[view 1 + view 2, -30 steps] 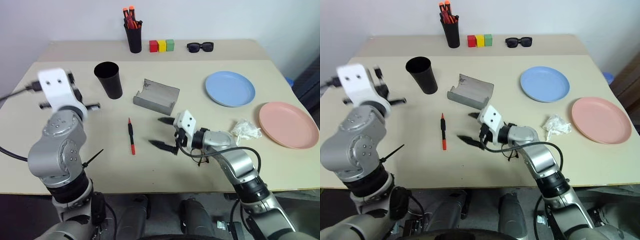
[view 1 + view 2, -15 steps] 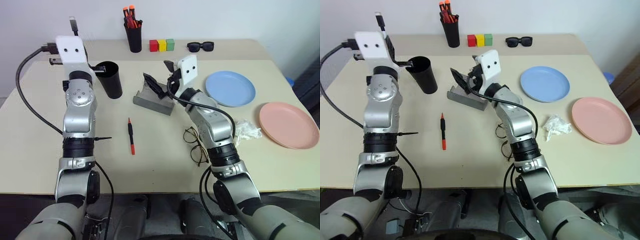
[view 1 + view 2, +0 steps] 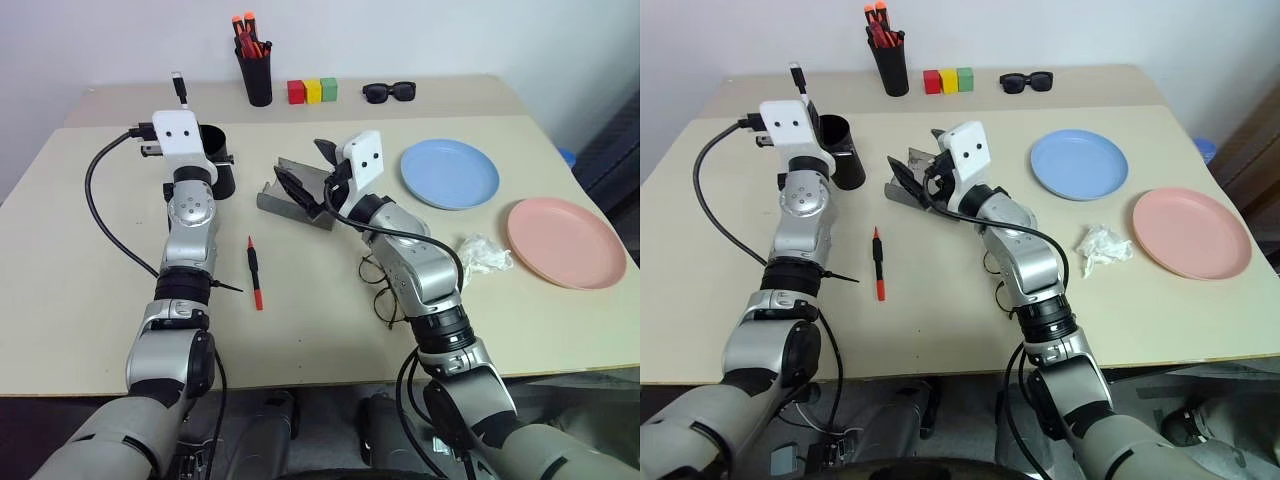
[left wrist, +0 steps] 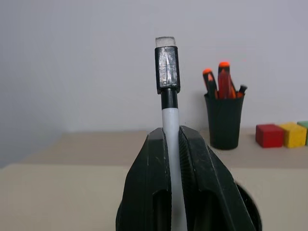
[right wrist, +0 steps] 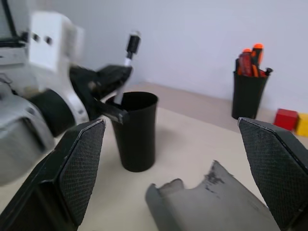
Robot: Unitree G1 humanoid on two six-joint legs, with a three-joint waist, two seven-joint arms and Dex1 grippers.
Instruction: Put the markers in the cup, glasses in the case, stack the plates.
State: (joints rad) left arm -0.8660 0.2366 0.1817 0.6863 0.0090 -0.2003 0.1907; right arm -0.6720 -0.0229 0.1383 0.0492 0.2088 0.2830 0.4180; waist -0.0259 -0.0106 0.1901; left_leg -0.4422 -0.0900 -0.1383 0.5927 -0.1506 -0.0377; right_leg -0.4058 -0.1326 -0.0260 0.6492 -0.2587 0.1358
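Plates, light blue [image 3: 449, 173] and pink [image 3: 565, 242], lie apart at the table's [image 3: 80, 260] right. Grey case [image 3: 295, 195] lies open beneath the spread right claw [image 3: 308, 172]. Black cup [image 3: 841, 165] sits under the left claw [image 4: 168, 144], pinching the upright white marker [image 4: 169, 120]. Glasses [image 3: 385, 290] and red marker [image 3: 254, 271] lie mid-table.

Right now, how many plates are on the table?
2. The light blue plate lies toward the table's right, beyond the right gripper; the pink plate lies apart from it, nearer the right edge. Neither is stacked, and none looks hidden.
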